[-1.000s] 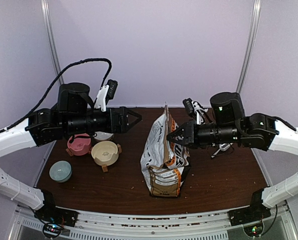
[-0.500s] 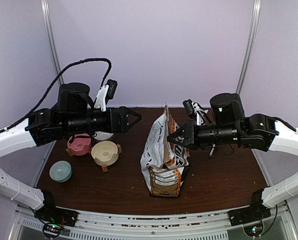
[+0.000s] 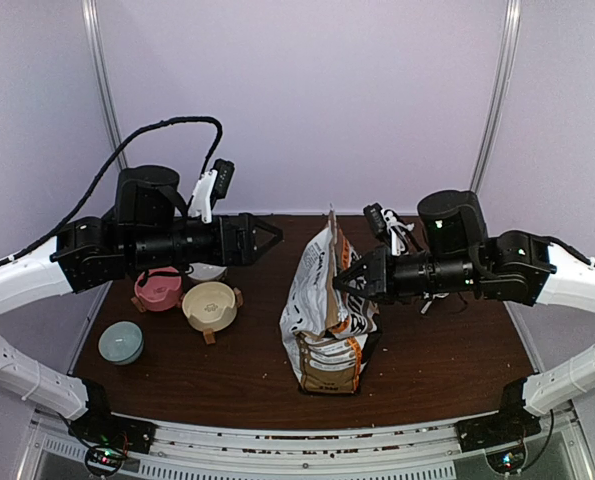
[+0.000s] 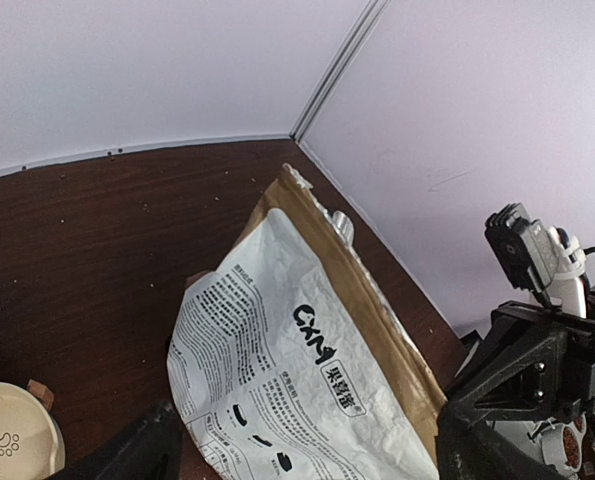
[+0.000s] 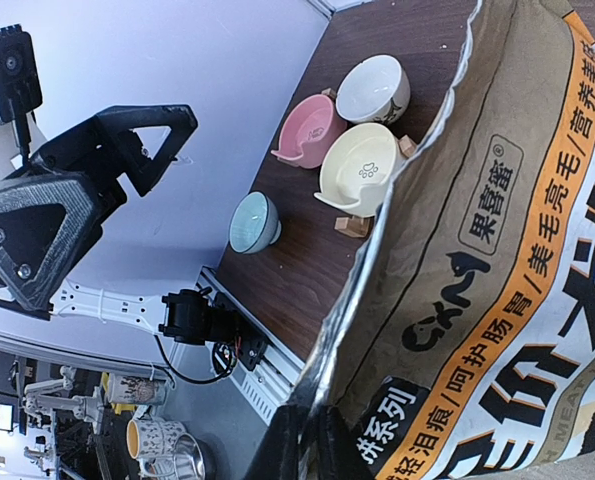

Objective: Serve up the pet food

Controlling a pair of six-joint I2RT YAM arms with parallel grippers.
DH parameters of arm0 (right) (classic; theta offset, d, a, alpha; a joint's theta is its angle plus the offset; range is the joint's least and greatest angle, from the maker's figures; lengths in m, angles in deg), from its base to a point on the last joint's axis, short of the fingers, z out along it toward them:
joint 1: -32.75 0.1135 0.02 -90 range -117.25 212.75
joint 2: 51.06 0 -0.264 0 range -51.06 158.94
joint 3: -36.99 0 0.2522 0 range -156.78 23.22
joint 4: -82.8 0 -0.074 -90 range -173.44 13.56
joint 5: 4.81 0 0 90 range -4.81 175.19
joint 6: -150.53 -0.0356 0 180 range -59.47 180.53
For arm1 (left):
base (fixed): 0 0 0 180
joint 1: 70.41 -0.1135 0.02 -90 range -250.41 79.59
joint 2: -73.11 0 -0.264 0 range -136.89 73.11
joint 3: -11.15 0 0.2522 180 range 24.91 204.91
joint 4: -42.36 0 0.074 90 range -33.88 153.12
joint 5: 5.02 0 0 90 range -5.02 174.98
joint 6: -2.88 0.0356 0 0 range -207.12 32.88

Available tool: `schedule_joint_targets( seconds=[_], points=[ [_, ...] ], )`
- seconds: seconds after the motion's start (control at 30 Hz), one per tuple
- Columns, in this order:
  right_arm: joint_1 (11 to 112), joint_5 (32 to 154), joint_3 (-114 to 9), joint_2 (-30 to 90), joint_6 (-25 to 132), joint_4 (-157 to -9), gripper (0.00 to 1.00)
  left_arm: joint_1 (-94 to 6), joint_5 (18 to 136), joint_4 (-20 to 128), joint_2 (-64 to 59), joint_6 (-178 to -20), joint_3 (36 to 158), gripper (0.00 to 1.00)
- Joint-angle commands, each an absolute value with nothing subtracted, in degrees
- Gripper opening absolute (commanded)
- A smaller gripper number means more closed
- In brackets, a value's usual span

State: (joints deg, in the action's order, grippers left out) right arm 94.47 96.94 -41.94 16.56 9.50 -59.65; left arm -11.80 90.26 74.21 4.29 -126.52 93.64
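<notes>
A brown-and-white paper bag [image 3: 327, 320] stands upright mid-table with its top edges pressed flat together. The pet food does not show; the inside of the bag is hidden. My right gripper [image 3: 343, 281] is at the bag's upper right edge. In the right wrist view its fingers [image 5: 329, 445] are shut on the bag's foil-lined rim [image 5: 377, 290]. My left gripper [image 3: 269, 238] hovers open to the left of the bag top, apart from it. Through the left wrist camera, the bag's printed white face [image 4: 307, 370] lies between and beyond the spread fingers [image 4: 137, 450].
Left of the bag stand a pink bowl [image 3: 158, 290], a cream bowl [image 3: 210, 303], a teal bowl [image 3: 121, 342] and a white bowl [image 3: 207, 271] half hidden under the left arm. Purple walls close the back and both sides.
The right arm has crept slightly left and down at the bag's rim, still gripping it. The left arm and the bowls have not moved.
</notes>
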Motion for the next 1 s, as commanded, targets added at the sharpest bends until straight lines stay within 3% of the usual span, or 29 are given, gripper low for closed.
schedule_joint_targets(
  seconds=[0.0,0.67,0.83,0.97],
  points=[
    [94.9,96.0,-41.2,16.1,9.2,-58.2,0.1,-11.8,90.8,73.4,4.8,-126.7,93.4,0.91],
    [95.2,95.6,-44.4,21.2,9.0,-57.2,0.09,-11.8,91.4,74.0,5.4,-126.5,93.2,0.92],
    [95.3,94.3,-44.0,21.4,8.6,-57.5,0.0,-11.8,90.3,73.8,4.4,-126.5,94.1,0.92],
    [95.2,94.2,-43.0,21.0,8.6,-58.6,0.0,-11.8,87.5,72.1,2.2,-126.6,95.5,0.92]
  ],
)
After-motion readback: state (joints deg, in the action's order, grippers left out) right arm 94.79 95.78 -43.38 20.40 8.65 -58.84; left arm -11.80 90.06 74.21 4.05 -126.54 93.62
